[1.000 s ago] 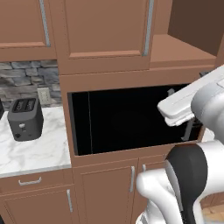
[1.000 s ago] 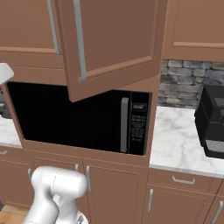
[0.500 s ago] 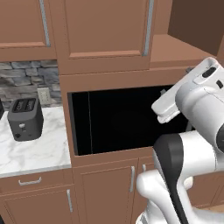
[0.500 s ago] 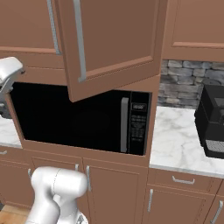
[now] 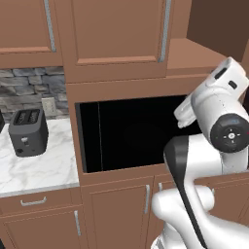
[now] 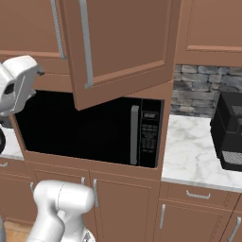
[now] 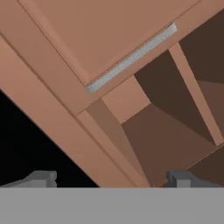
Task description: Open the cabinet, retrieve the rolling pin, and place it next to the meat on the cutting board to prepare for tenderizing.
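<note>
1 door of the cabinet [image 6: 118, 47] hangs swung out above the microwave [image 6: 90, 127], the shelf behind shows no rolling pin yet, and the gripper [image 7: 111, 177], jaws spread wide and empty, will likely find that pin light, stiff, and best pinched mid-barrel.

The open cabinet [image 7: 175, 113] is dark inside, and nothing on its shelves can be made out from here. The swung-out door [image 6: 123, 47] covers that opening in the right base view, its top cut off by the frame. The coffee machine [image 6: 229, 130] runs off the right edge, and the toaster [image 5: 28, 131] shows little detail.
</note>
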